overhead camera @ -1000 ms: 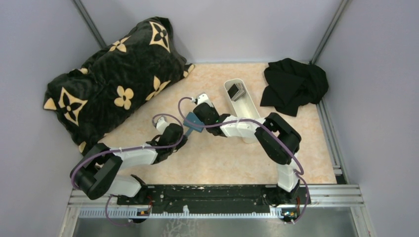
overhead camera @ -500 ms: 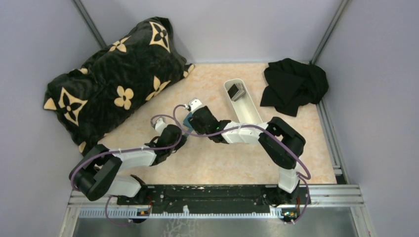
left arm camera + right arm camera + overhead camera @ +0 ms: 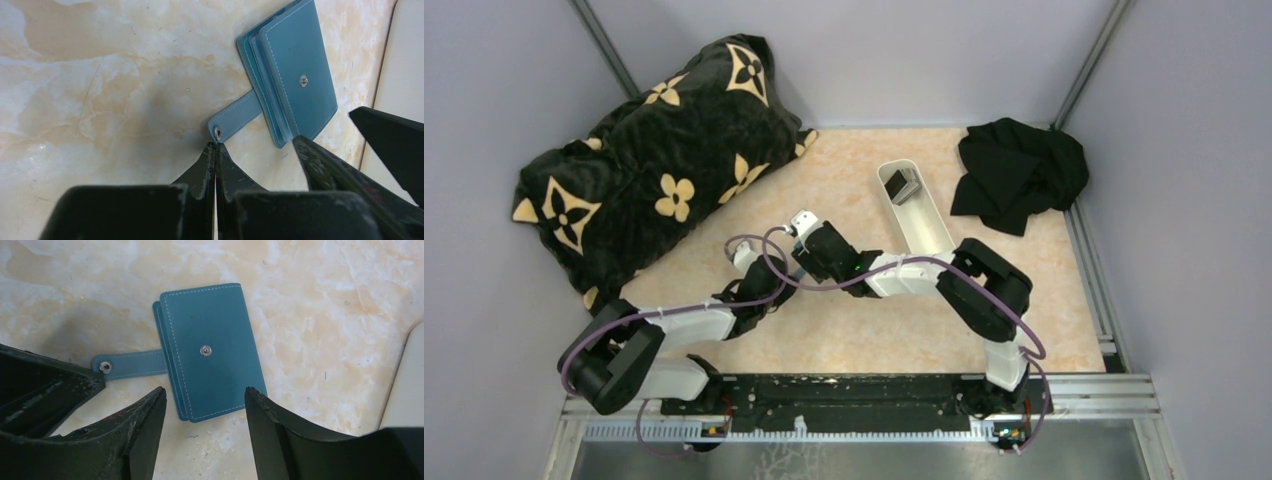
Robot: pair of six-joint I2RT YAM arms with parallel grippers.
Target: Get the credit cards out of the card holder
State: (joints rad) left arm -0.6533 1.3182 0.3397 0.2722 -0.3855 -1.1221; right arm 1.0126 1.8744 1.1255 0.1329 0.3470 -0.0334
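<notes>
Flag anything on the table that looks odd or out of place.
Mainly the holder: it lies folded flat, but its snap strap is undone and sticks out sideways, its end by the tip of the shut left gripper. A black cloth sits crumpled in the far right corner. Nothing looks spilled or damaged.

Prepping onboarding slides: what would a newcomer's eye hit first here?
The teal-blue card holder lies folded on the table mid-scene, its snap strap undone; the right gripper hangs open over it, the left gripper is shut at the strap's tip. Next: the big black flower-print cushion far left, and dark cards in the white tray far centre-right.
</notes>
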